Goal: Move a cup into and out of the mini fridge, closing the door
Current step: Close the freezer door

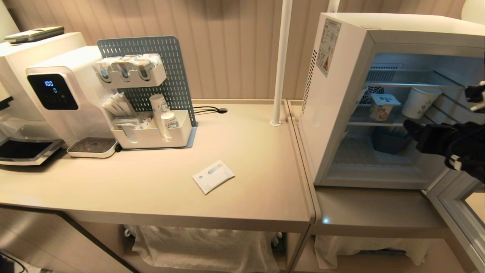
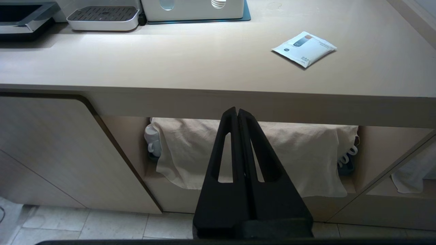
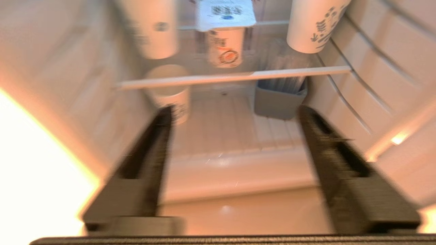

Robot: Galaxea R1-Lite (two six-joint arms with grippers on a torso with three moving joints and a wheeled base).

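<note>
The mini fridge (image 1: 341, 94) stands on the right counter with its door (image 1: 454, 204) swung wide open toward the lower right. Inside, the cup (image 1: 382, 108) sits on the middle clear shelf; its sealed lid and orange picture show in the right wrist view (image 3: 225, 44). My right gripper (image 1: 411, 129) hangs in front of the fridge opening, below shelf level and short of the cup. In its wrist view the right gripper (image 3: 235, 112) is open with nothing between the fingers. My left gripper (image 2: 237, 110) is shut and empty, parked low below the counter's front edge.
Paper cups (image 1: 418, 101) stand beside the cup on the shelf, and a grey-blue bin (image 1: 390, 138) sits on the fridge floor. On the left counter are a white packet (image 1: 213, 176), a pegboard organiser (image 1: 151, 113) and a water dispenser (image 1: 64, 94). A white pole (image 1: 280, 64) rises beside the fridge.
</note>
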